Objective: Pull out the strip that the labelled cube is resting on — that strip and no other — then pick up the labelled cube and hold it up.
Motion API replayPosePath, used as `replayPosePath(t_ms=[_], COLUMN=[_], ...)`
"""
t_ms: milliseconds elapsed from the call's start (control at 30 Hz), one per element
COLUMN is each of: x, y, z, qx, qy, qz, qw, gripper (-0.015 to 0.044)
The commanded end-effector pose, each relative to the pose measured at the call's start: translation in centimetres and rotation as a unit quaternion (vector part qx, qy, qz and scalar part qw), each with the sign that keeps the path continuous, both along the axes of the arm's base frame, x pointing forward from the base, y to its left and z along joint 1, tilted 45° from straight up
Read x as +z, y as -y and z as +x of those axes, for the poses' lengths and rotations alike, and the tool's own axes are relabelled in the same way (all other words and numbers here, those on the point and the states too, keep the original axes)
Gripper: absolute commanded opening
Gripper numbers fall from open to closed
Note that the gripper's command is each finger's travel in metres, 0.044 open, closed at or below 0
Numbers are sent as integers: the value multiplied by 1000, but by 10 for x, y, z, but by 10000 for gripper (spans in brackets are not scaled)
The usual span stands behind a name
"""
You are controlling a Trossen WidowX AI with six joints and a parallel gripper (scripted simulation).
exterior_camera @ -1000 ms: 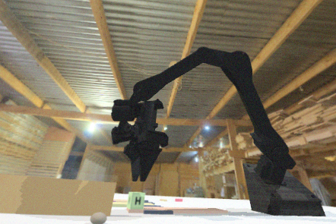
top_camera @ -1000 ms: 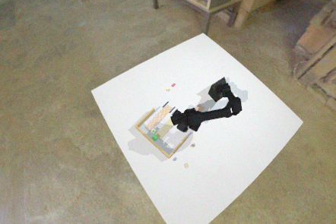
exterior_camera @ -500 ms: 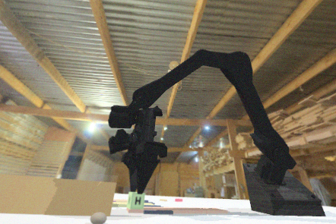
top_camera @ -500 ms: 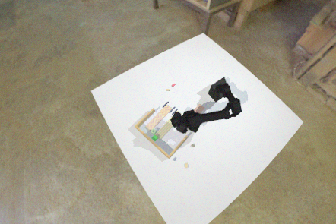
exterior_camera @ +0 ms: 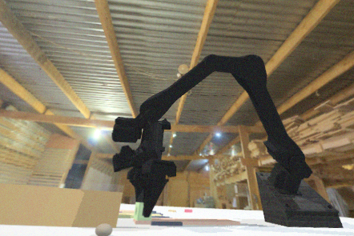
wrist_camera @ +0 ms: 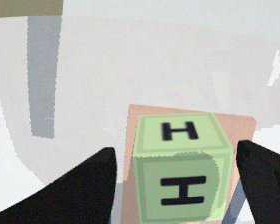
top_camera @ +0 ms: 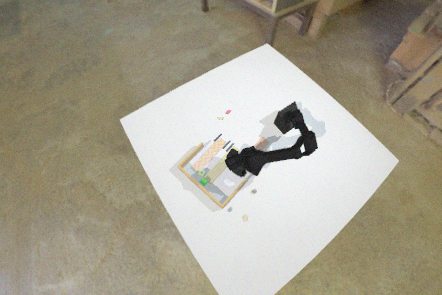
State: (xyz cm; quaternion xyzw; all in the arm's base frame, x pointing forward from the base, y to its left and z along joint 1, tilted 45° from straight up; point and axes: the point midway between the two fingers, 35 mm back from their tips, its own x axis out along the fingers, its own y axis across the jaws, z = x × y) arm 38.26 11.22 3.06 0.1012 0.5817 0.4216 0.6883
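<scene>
The light green cube bears a black H on its top and on a side face. It rests near the end of a salmon-pink strip. My gripper points down, low over the strip, with its fingers part-way open on either side of the cube. In the wrist view a gap shows beside the left finger, and the right finger is very close to the cube's edge. The arm hides the cube in the top view.
A wooden frame borders the strips. Inside are a checkered orange strip, a yellow-green strip and a bright green block. Short dark rails flank the strips. Small pieces lie outside, one red, one tan.
</scene>
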Motion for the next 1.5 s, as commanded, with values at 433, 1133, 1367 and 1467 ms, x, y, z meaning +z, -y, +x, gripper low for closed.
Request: replayPosePath(t_ms=[433, 1133, 1367, 1467], x=[2, 18, 14, 17], y=[3, 46, 50, 53], z=[-3, -69, -88, -88], qx=[0, -3, -3, -3], qy=[0, -5, -5, -5], qz=[0, 1, 1, 1], qw=[1000, 1000, 1000, 1000], gripper=[0, 0, 0, 0])
